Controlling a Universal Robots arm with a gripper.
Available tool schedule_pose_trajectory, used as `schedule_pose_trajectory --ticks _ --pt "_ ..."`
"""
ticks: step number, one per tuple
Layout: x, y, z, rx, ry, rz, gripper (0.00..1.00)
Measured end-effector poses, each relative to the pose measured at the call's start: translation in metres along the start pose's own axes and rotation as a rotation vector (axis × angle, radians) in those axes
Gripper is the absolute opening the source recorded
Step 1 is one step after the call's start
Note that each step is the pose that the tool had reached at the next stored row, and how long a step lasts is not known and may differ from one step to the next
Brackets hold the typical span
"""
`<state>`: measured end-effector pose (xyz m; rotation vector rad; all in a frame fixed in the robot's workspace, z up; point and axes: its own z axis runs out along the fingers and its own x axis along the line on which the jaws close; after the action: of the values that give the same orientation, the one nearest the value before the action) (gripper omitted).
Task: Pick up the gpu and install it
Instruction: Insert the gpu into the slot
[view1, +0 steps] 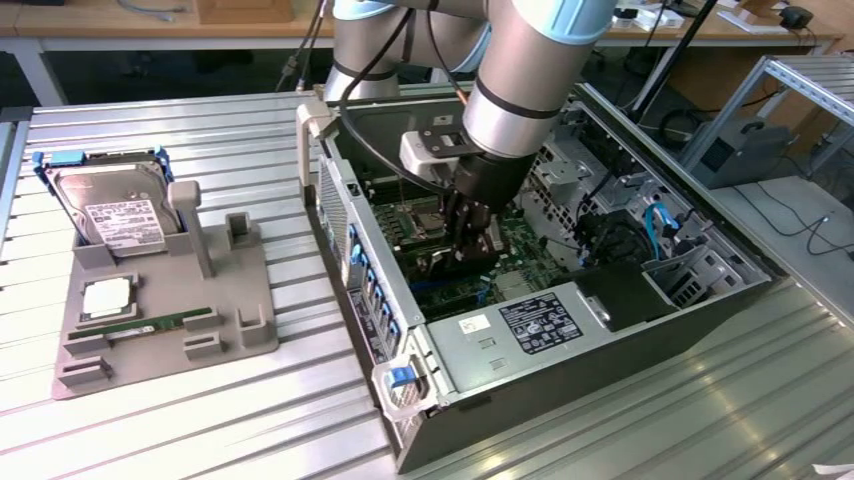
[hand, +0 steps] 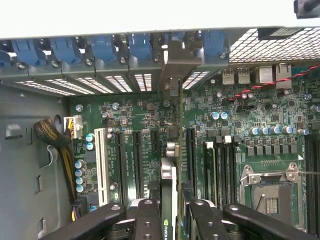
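Exterior view: the arm (view1: 534, 70) reaches from the upper centre of the frame into the open case (view1: 601, 335) at centre right, with its fingers (view1: 470, 240) low over the motherboard (view1: 400, 215). At the frame's left, on the desk (view1: 200, 430), a grey holder (view1: 240, 320) carries the hard drive (view1: 118, 215) and the memory stick (view1: 147, 326), well apart from the case. Wrist view: the fingers are clamped on the gpu (hand: 168, 185), one on each face, and the card stands on edge between them. Its long axis runs straight away from the fingers toward the rear wall of the case, parallel to the black slots (hand: 120, 165) beside it. The bracket (hand: 175, 62) is the far end and meets the rear wall among the blue clips (hand: 102, 47). The card appears lined up with a slot. Whether its lower edge is seated cannot be told.
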<state>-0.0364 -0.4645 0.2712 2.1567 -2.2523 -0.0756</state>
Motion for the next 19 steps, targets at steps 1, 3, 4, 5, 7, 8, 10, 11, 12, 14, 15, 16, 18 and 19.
schedule_pose_trajectory --ticks 1,3,4,5,7,8,10,11,12,14,15,16,18,19 --pt "-0.0007 0.0001 0.0000 0.0000 0.0014 -0.004 0.27" --pt "-0.0024 0.0001 0.0000 -0.0001 0.0031 -0.009 0.27" --pt "-0.0031 0.0001 0.0000 -0.0001 0.0035 -0.013 0.27" --pt "-0.0031 0.0001 0.0000 -0.0002 0.0039 -0.020 0.27" --pt "-0.0032 0.0001 0.0002 -0.0003 0.0041 -0.024 0.27" --pt "-0.0032 0.0001 0.0005 -0.0003 0.0041 -0.026 0.27" --pt "-0.0034 0.0001 0.0015 -0.0004 0.0045 -0.032 0.27" --pt "-0.0036 0.0001 0.0017 -0.0004 0.0045 -0.035 0.27" --pt "-0.0037 0.0001 0.0018 -0.0005 0.0047 -0.037 0.27" --pt "-0.0040 0.0001 0.0018 -0.0006 0.0052 -0.047 0.27" --pt "-0.0042 0.0001 0.0019 -0.0007 0.0055 -0.053 0.27" --pt "-0.0042 0.0001 0.0020 -0.0008 0.0057 -0.056 0.27" --pt "-0.0042 0.0001 0.0022 -0.0009 0.0062 -0.062 0.27" --pt "-0.0043 0.0000 0.0025 -0.0009 0.0061 -0.062 0.27"
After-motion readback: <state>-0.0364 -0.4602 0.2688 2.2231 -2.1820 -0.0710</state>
